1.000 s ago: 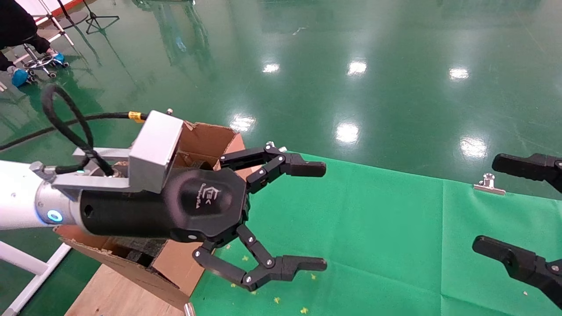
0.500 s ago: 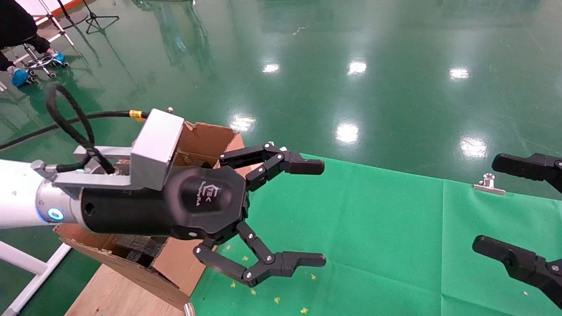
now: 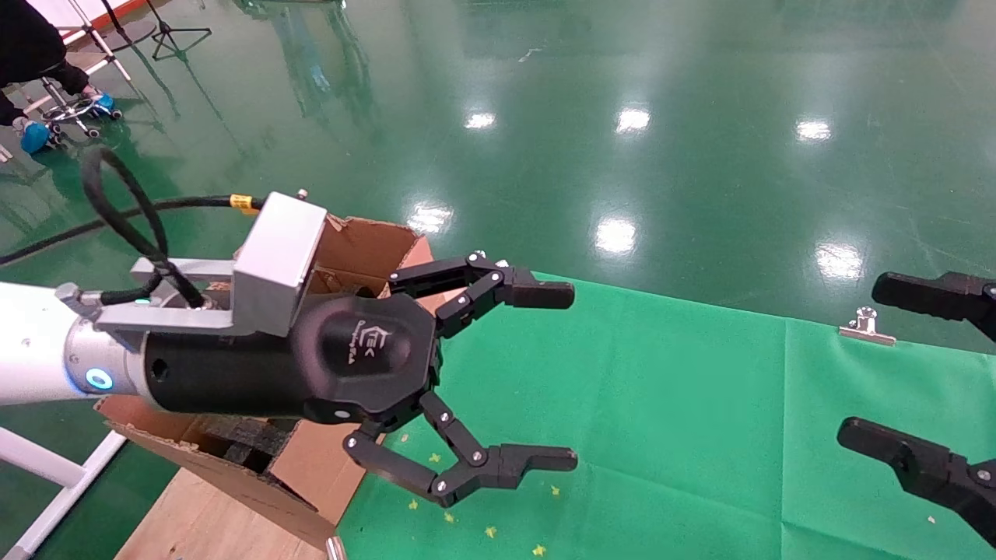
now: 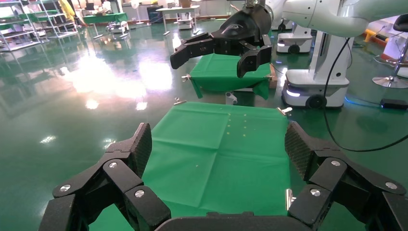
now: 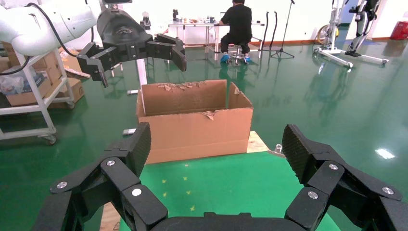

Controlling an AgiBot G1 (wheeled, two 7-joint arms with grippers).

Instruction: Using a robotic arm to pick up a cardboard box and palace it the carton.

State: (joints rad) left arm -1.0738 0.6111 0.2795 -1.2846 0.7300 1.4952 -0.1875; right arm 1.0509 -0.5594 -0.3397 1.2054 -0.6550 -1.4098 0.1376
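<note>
The robotic arm [image 3: 31, 350] on my left is white with a black wrist. It holds its left gripper [image 3: 572, 377] open and empty in the air, over the left end of the green cloth and in front of the carton [image 3: 366, 241]. The carton is large and brown, with ragged flaps and dark foam inside, and also shows in the right wrist view [image 5: 192, 127]. My right gripper [image 3: 864, 362] is open and empty at the right edge. The small cardboard box is not on the green cloth. Between the left gripper's fingertips [image 4: 217, 144] lies only bare cloth.
A green cloth [image 3: 661, 404] covers the table, held by metal clips [image 3: 865, 327]. A wooden board [image 3: 210, 521] lies under the carton. A white frame [image 3: 47, 482] stands at the lower left. A seated person [image 5: 235, 24] is behind the carton. Another robot's base [image 4: 312, 86] stands beyond the table.
The left gripper has drifted very slightly back toward the carton, still open. The right gripper has not moved.
</note>
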